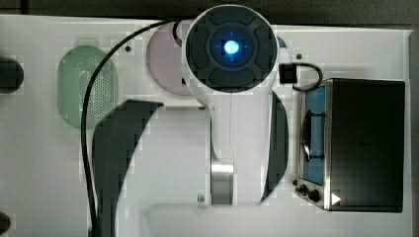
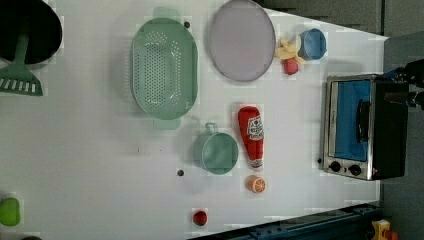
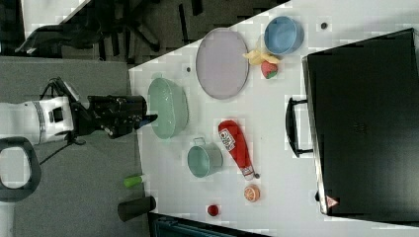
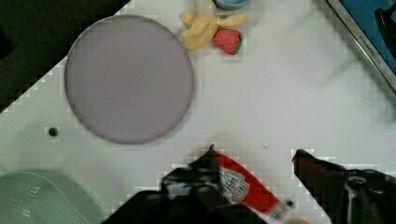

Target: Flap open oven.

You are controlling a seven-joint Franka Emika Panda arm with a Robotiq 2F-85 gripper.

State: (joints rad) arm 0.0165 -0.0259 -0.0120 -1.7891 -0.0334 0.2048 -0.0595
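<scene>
Oven (image 2: 363,126): black box with a silver front frame, blue glass door shut, black bar handle (image 2: 362,120) across the glass, two black knobs (image 2: 345,167) at one end; it sits at the 3 o'clock edge of the white table (image 2: 90,150) in the left view.
Gripper (image 4: 254,163): fingers spread apart, nothing between them, hanging above the table well away from the oven, over the ketchup bottle (image 4: 243,184).
Plate (image 2: 242,40): lilac, round, at 12 o'clock in the left view.
Colander (image 2: 164,68): pale green, beside the plate.
Cup (image 2: 217,151): green, just beside the ketchup bottle.
Strawberry (image 4: 228,41): touching the banana peel (image 4: 205,28), near the blue bowl (image 2: 313,43).
Orange half (image 2: 257,184): just past the bottle's cap.
</scene>
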